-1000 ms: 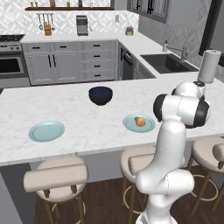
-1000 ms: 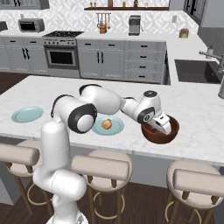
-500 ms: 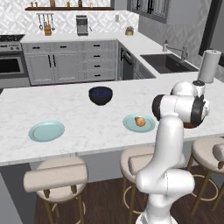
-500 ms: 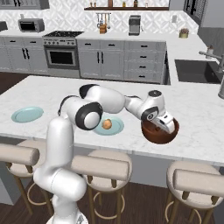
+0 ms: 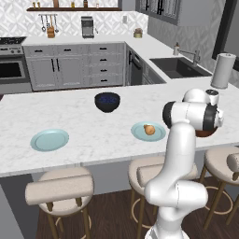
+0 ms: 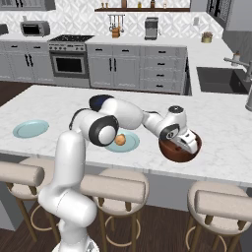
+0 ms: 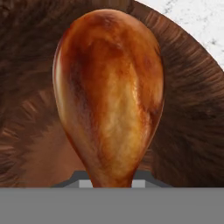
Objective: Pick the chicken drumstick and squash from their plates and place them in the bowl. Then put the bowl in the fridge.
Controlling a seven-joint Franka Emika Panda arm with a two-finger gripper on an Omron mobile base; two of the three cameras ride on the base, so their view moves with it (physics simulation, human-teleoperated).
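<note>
The gripper (image 6: 188,142) hangs low over the reddish-brown wooden bowl (image 6: 169,151), its fingers clamped on the chicken drumstick (image 7: 109,94), which fills the hand view against the bowl's grain. I judge the drumstick ready to drop but not yet released. The squash (image 6: 120,140) sits on its teal plate (image 6: 129,145); the other plate (image 6: 30,129) lies bare. The squash and the fridge trip remain.

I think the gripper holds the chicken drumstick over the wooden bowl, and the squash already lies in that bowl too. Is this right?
Not quite. The squash is not in the bowl; it lies on its teal plate, as the right base view shows. The rest stands: the gripper holds the chicken drumstick over the wooden bowl, as the hand view shows.
</note>
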